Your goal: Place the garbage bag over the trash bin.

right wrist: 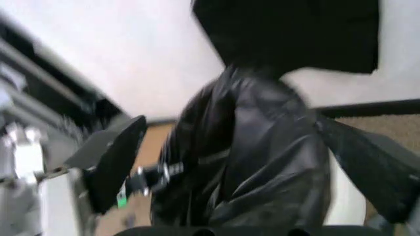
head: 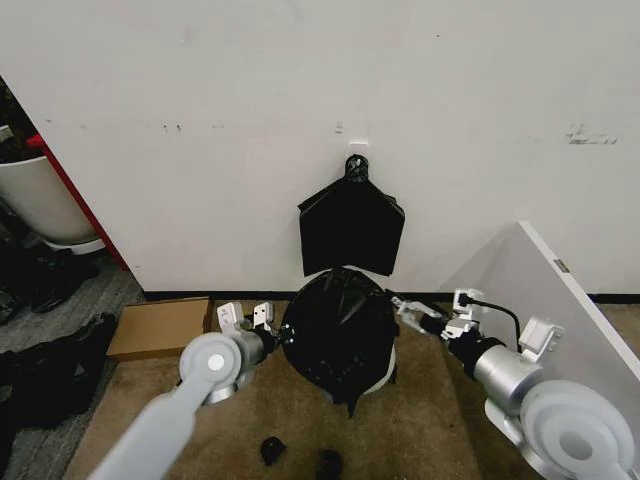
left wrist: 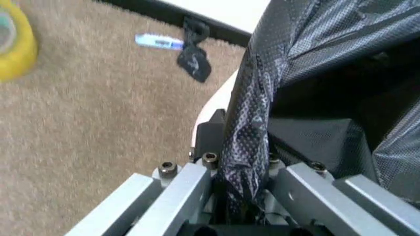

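The glossy black garbage bag (head: 338, 325) is draped over the trash bin, whose white wall (head: 384, 376) shows low on the right. My left gripper (head: 262, 318) is at the bag's left side. In the left wrist view it (left wrist: 253, 145) is shut on a bunched fold of the bag (left wrist: 244, 147), beside the bin's white rim (left wrist: 217, 101). My right gripper (head: 405, 310) is at the bag's right side. In the right wrist view its fingers (right wrist: 115, 157) stand wide apart, open, with the bag (right wrist: 256, 162) between them.
A flat black bundle (head: 352, 225) hangs on the wall above the bin. A cardboard box (head: 160, 328) lies to the left, a white panel (head: 580, 310) stands to the right. Dark clothes (head: 50, 370) and a white tub (head: 40, 200) are far left. Small black objects (head: 272, 450) lie on the carpet.
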Controlling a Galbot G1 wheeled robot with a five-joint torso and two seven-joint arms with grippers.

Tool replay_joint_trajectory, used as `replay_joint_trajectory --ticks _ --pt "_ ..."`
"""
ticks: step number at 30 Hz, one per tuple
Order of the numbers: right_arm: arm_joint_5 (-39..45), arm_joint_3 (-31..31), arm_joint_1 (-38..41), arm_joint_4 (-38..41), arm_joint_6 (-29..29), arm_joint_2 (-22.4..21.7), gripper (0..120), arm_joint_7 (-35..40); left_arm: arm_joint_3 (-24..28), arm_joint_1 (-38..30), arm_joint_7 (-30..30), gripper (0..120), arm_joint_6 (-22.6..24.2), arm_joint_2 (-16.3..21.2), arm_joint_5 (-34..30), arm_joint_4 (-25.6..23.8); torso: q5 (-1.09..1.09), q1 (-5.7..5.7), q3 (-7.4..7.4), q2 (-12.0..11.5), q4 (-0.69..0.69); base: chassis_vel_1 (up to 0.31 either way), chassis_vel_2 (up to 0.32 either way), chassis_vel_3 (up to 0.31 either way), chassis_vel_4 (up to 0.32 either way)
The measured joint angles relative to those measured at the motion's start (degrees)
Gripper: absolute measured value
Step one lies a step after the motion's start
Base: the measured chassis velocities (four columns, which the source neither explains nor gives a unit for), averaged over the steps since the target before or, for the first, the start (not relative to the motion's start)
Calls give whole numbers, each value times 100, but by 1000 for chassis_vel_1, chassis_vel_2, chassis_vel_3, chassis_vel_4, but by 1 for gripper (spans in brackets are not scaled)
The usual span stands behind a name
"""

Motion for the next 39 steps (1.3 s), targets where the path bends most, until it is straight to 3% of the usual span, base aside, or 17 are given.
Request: replay_joint_trajectory --ticks 4,6,12,18,20,25,39 --pt "-84 -500 233 13 -318 -123 84 343 154 53 -94 0 -85 -97 366 -158 0 0 0 0 0 0 0 0 0" --pt "-300 -943 454 -222 -541 -192 72 564 347 69 -148 0 -214 -229 944 -202 1 0 0 0 -1 0 0 0 0" --pt "-327 -1536 1147 -611 -813 -173 49 1289 820 -11 -148 0 -440 -486 1888 -89 1 0 0 0 -1 0 0 0 0" --pt "-513 -2114 1668 -1127 -861 -36 27 1871 1174 -173 -197 0 -554 -685 2370 37 0 0 0 0 -1 0 0 0 0" --pt "-548 -2162 1703 -1196 -861 -22 26 1897 1208 -190 -209 0 -559 -702 2413 50 0 0 1 0 -1 0 0 0 0" --pt "-678 -2627 2070 -1696 -862 138 2 2166 1441 -292 -283 0 -607 -782 2664 136 1 0 0 0 -1 0 0 0 0" --pt "-706 -3174 2483 -2088 -832 536 0 2405 1916 -631 -289 0 -730 -843 3059 336 -1 0 0 0 -1 0 0 0 0"
